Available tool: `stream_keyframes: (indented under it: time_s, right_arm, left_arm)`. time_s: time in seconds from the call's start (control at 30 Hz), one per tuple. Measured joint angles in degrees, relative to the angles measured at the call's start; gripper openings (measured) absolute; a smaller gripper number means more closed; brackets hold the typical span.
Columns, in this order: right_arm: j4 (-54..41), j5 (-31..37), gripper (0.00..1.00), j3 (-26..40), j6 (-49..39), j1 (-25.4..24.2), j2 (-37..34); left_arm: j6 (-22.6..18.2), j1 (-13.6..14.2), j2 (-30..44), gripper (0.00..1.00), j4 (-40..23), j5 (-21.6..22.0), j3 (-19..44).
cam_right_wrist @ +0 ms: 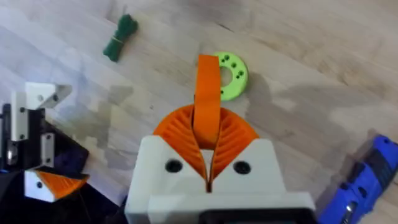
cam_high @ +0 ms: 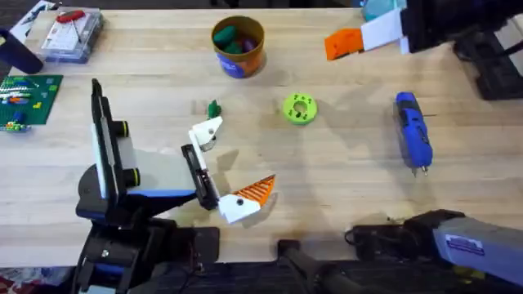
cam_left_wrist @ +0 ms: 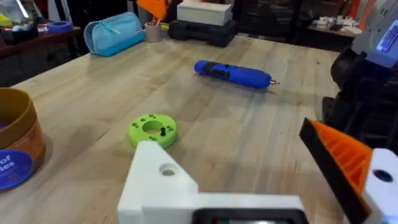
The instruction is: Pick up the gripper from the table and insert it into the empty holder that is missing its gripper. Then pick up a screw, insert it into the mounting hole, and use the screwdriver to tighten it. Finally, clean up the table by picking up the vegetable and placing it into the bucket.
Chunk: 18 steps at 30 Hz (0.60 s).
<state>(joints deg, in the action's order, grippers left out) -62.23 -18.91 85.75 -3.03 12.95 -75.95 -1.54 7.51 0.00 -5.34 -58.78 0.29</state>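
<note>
My right gripper hangs high over the table's far right, shut on the loose orange ribbed gripper, which sticks out from between its pads. My left gripper rests low near the table's middle, open. One side of it is the bare white holder; the other bears an orange finger. The dark green vegetable lies just beyond the holder. The blue screwdriver lies at the right. The bucket stands at the back.
A lime-green disc with holes lies between the vegetable and the screwdriver. A clear plastic box and a green board sit at the far left. The right arm's base fills the near right.
</note>
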Motion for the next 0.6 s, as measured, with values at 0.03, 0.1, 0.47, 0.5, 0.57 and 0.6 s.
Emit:
stream_keyframes:
  time_s: [0.03,0.1,0.47,0.5,0.57,0.6]
  right_arm:
    - [1.3,-0.9,0.007,-0.3,0.2,0.0,0.2]
    - [4.6,-2.8,0.007,-1.5,0.4,0.0,0.7]
    - [28.7,-8.7,0.007,-21.1,10.0,0.0,8.7]
    - [30.8,-9.2,0.007,-22.8,11.3,0.0,9.8]
    - [33.8,-10.5,0.007,-25.6,13.1,0.0,11.4]
    - [34.3,-11.2,0.007,-26.7,13.8,0.0,11.9]
  left_arm:
    - [0.0,0.0,0.0,0.99,0.0,0.0,0.0]
    - [0.0,0.0,0.0,0.99,0.0,0.0,0.0]
    - [0.0,0.0,0.0,0.99,0.0,0.0,0.0]
    - [0.0,0.0,0.0,0.99,0.0,0.0,0.0]
    - [0.0,0.0,0.0,0.99,0.0,0.0,0.0]
    - [0.0,0.0,0.0,0.99,0.0,0.0,0.0]
